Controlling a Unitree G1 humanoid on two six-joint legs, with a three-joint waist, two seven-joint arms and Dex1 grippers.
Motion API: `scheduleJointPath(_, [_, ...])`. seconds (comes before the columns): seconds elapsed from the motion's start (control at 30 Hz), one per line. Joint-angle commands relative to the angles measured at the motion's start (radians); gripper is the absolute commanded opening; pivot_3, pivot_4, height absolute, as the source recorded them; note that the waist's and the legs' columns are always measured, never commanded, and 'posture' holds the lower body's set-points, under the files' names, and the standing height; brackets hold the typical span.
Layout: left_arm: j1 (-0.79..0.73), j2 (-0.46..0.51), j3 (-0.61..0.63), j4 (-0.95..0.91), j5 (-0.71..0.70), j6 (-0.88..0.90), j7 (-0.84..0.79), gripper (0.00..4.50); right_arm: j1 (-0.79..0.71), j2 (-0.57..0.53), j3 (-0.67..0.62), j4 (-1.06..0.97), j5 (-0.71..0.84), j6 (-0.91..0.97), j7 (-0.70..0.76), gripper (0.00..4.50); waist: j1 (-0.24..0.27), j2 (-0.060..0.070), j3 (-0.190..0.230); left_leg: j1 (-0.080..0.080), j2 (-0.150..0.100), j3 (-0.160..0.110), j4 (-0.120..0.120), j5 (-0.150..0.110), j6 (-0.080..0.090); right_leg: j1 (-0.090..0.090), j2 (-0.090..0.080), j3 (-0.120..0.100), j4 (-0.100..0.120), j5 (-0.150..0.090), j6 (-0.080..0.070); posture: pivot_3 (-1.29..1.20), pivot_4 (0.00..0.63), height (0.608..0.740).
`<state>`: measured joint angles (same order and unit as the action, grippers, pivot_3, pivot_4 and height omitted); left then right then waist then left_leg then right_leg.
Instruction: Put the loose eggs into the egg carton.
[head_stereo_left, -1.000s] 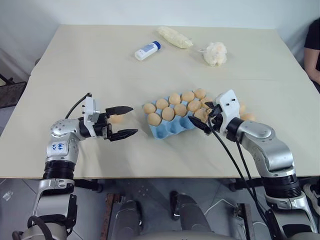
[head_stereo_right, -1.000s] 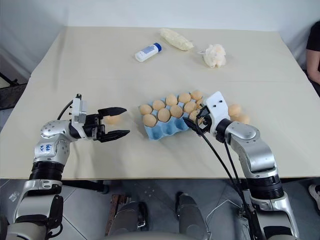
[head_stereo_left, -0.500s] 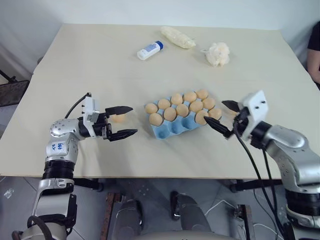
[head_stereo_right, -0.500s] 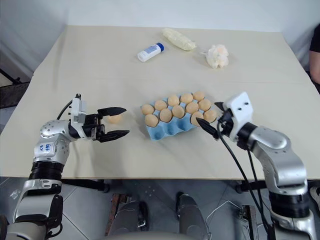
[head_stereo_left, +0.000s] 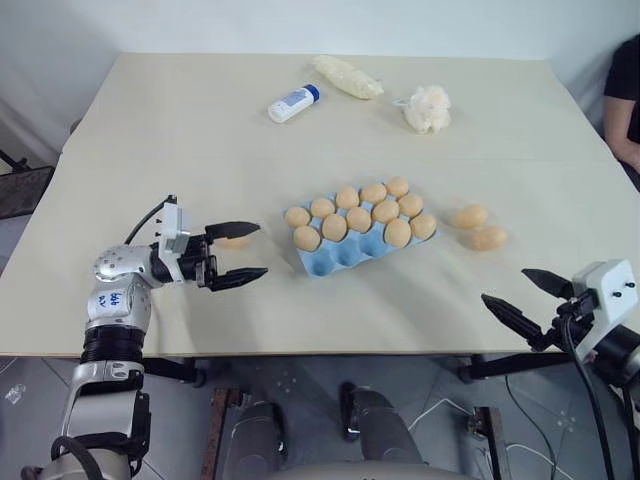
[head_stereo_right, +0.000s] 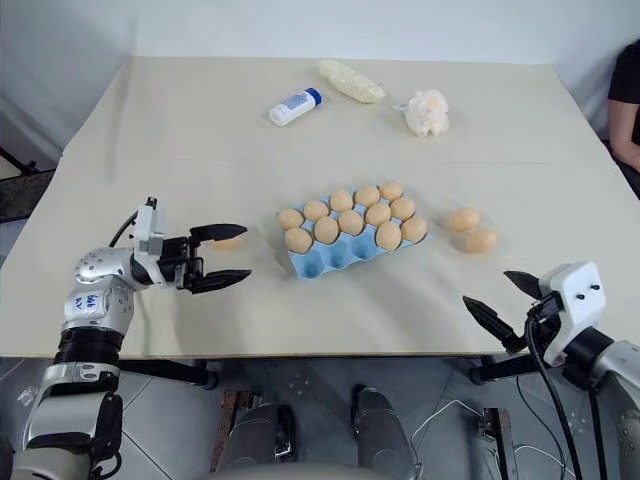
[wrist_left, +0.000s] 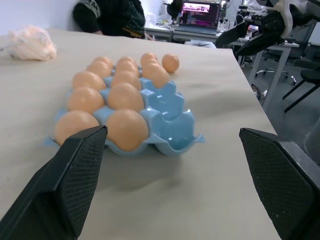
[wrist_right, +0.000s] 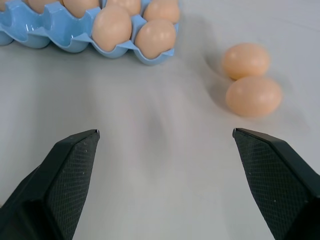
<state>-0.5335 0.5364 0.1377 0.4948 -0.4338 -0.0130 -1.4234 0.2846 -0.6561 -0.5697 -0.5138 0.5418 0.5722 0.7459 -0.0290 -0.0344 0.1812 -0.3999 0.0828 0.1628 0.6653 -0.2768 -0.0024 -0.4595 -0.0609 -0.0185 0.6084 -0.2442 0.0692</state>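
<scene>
The light blue egg carton (head_stereo_left: 338, 262) lies mid-table holding several tan eggs, with empty cups (wrist_left: 172, 125) along its near side. Two loose eggs (head_stereo_left: 470, 216) (head_stereo_left: 488, 238) lie touching each other on the table to its right, also seen as eggs (wrist_right: 245, 60) (wrist_right: 253, 96). Another loose egg (head_stereo_left: 232, 241) sits left of the carton, just behind my left gripper (head_stereo_left: 260, 250), which is open, level and pointing at the carton. My right gripper (head_stereo_left: 504, 284) is open and empty, over the table's front right part.
At the back of the table lie a white bottle with a blue cap (head_stereo_left: 293, 102), a pale wrapped bag (head_stereo_left: 348, 76) and a white fluffy puff (head_stereo_left: 428, 108). A person's arm (head_stereo_left: 625, 110) shows at the right edge. The table's front edge (head_stereo_left: 400, 352) runs on the near side of the right gripper's fingers.
My right gripper has drawn back from the carton's right end, toward me and to the right, near the table's front edge, uncovering the two loose eggs. The left gripper has stayed put.
</scene>
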Motion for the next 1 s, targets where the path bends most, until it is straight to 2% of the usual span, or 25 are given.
scheduleJointPath(0.03, [0.008,0.025,0.003,-0.002,0.004,-0.016,-0.011,4.50,0.006,0.019,-0.044,-0.022,0.021,-0.041,-0.018,4.46,0.000,0.000,0.000,0.000,0.000,0.000,0.000,0.000,0.000,0.000,0.000,0.000,0.000,0.000,0.000,0.00,0.150,0.740])
scheduleJointPath(0.27, [0.003,0.029,0.007,-0.009,-0.002,-0.011,-0.006,4.50,-0.046,0.072,0.000,0.076,-0.017,-0.155,-0.054,4.46,0.000,0.000,0.000,0.000,0.000,0.000,0.000,0.000,0.000,0.000,0.000,0.000,-0.001,0.000,0.000,0.00,0.150,0.740])
scheduleJointPath(0.47, [-0.015,0.019,0.005,-0.012,-0.002,-0.014,0.008,4.50,-0.223,0.135,0.088,0.283,-0.087,-0.265,-0.121,4.46,-0.003,0.000,0.000,0.000,-0.001,0.000,0.000,0.001,0.001,0.000,0.000,0.002,-0.001,0.000,-0.001,0.00,0.150,0.740])
scheduleJointPath(0.73, [-0.037,0.004,-0.007,-0.003,0.001,-0.026,0.007,4.50,-0.463,0.118,0.224,0.549,-0.228,-0.307,-0.203,4.46,-0.003,0.000,0.000,-0.001,-0.001,0.001,0.000,0.001,0.001,-0.001,-0.001,0.002,0.001,0.001,0.001,0.00,0.150,0.740])
scheduleJointPath(1.0, [-0.034,-0.013,-0.003,-0.012,-0.020,-0.046,-0.024,4.50,-0.589,0.127,0.277,0.686,-0.283,-0.323,-0.239,4.46,-0.002,0.000,0.000,-0.001,-0.001,0.001,-0.001,0.001,0.000,-0.002,-0.001,0.001,0.003,0.002,0.002,0.00,0.150,0.740])
